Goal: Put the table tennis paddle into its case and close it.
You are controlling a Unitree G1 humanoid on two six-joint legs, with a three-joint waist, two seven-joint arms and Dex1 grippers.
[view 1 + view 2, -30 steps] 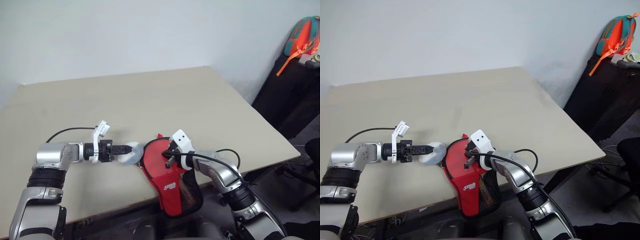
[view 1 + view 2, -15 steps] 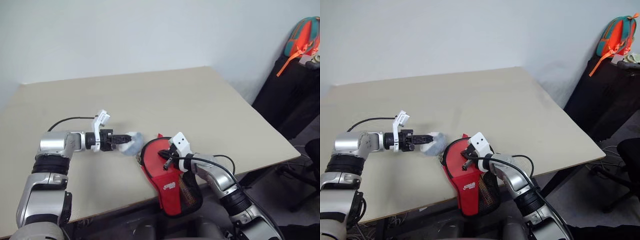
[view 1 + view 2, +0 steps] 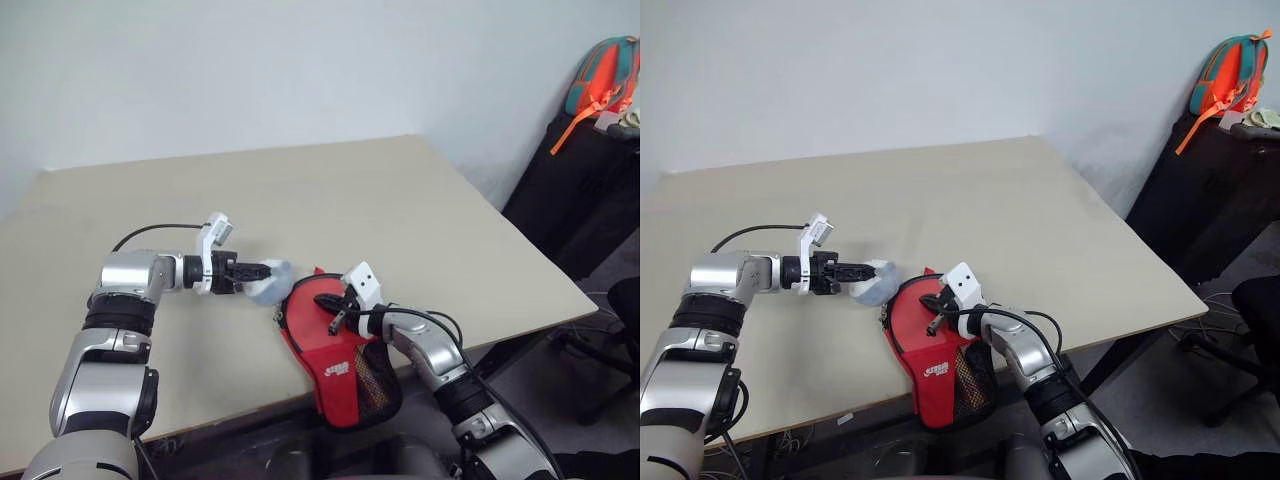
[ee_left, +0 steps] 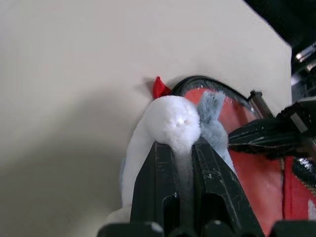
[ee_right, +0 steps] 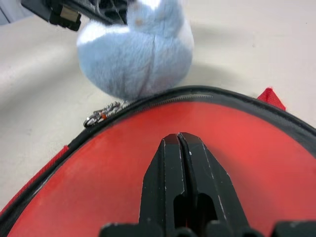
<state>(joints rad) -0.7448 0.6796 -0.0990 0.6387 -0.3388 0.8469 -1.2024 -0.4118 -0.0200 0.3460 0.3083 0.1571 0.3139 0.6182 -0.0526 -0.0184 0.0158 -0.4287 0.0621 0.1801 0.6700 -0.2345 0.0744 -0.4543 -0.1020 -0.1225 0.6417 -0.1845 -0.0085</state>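
Left arm reaches level across beige table (image 3: 400, 200), left gripper (image 3: 262, 270) pinching fluffy pale-blue plush toy (image 3: 268, 283), fingers (image 4: 163, 168) clamped on it. Plush touches upper rim of red case (image 3: 325, 340), by its metal zip pull (image 5: 98, 116). Case lies at table's near edge, round end toward plush, narrow end with black mesh pocket (image 3: 375, 375) overhanging edge, long axis running toward robot. Case zipped around visible rim; contents cannot be told. Right arm bent, right gripper (image 3: 322, 299) above case's round end, fingers (image 5: 170, 182) pressed together, holding nothing.

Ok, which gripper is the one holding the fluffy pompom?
The left gripper, shut on the pale blue-white pompom beside the case. The right gripper is shut too, but holds nothing, over the case's red face.
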